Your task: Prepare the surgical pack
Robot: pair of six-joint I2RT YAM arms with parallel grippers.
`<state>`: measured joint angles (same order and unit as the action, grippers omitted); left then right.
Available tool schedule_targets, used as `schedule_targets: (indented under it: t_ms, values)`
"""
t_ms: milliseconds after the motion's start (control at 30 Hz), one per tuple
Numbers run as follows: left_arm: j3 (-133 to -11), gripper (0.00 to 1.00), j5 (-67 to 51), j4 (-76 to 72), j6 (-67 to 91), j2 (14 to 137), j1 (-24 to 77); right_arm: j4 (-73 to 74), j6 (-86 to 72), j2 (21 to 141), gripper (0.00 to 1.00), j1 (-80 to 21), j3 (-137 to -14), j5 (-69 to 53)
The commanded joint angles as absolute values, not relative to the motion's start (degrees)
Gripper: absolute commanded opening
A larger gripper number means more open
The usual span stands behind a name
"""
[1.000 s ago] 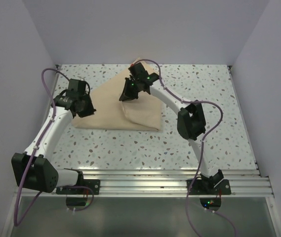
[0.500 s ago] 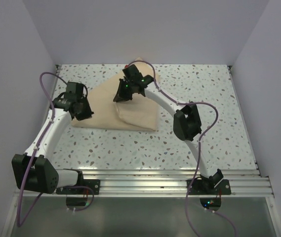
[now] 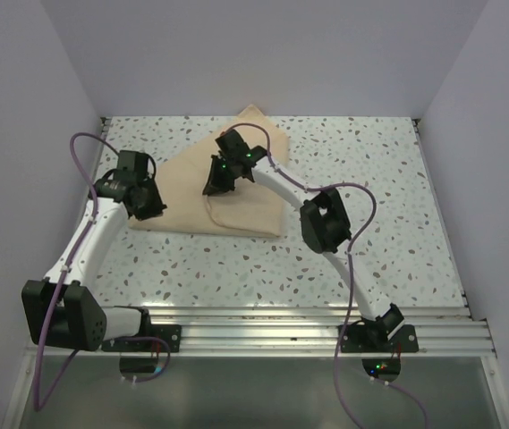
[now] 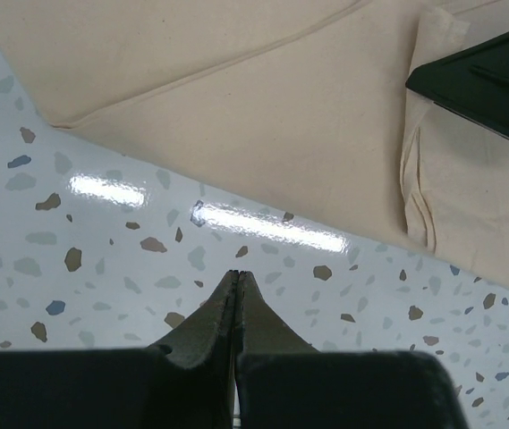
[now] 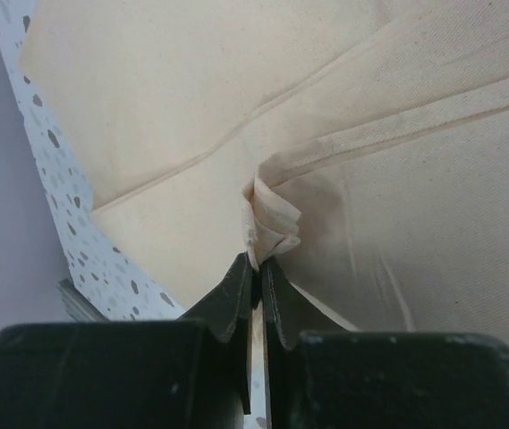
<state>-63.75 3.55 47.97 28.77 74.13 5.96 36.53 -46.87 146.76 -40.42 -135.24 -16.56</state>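
1. A plain matte tan-beige cloth wrap (image 3: 241, 206) lies partly folded on the white speckled table (image 3: 379, 179), in the upper middle of the overhead view. One corner reaches the table's far edge.
2. The right gripper (image 3: 212, 187) sits over the middle of the cloth wrap (image 5: 173, 116). Its fingers are clamped tight on a bunched fold of the fabric (image 5: 256, 264).
3. The left gripper (image 3: 149, 207) is at the cloth's left end. Its fingers are pressed together and hold nothing (image 4: 237, 277), above bare table just beside the wrap's near edge (image 4: 263, 134).
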Motion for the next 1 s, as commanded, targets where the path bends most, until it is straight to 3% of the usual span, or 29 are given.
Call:
schedule_targets:
  t_ms: [0,33,67,167,267,300,467,600,800,967]
  values:
    - [-62.7,0.00,5.0,47.6,27.0,71.9,5.0,34.9,-47.4,148.8,0.07,-41.6,-140.9,-20.3]
    - [-62.4,0.00,5.6,47.6,26.8,71.8,4.9,34.9,-47.6,149.8,0.15,-41.9,-142.3,-21.2]
    - [-62.2,0.00,5.9,47.6,26.6,71.8,4.8,34.7,-47.9,150.4,0.15,-42.1,-142.7,-21.9]
    - [-61.9,0.00,6.6,47.1,26.4,71.8,4.2,33.2,-49.2,151.4,0.28,-42.7,-145.3,-24.4]
    - [-61.8,0.00,7.0,46.3,25.7,72.2,3.5,33.0,-49.6,151.4,0.46,-42.7,-148.0,-25.5]
    - [-61.8,0.00,7.0,46.0,25.6,72.4,3.3,32.3,-49.7,150.3,0.57,-42.7,-147.7,-26.0]
    - [-63.7,0.00,7.6,44.7,25.6,75.7,0.4,37.0,-43.5,143.5,0.57,-40.9,-143.3,-25.1]
    - [-67.4,0.32,8.6,43.5,25.4,81.3,-3.9,42.6,-38.2,135.1,0.57,-36.7,-139.1,-22.0]
    - [-72.1,0.52,1.2,40.3,29.4,92.1,-12.6,48.5,-28.7,118.9,0.57,-30.9,-122.3,-19.6]
    - [-75.8,0.63,3.9,36.6,28.1,97.6,-13.5,49.3,-22.9,110.0,0.56,-28.0,-110.2,-20.8]
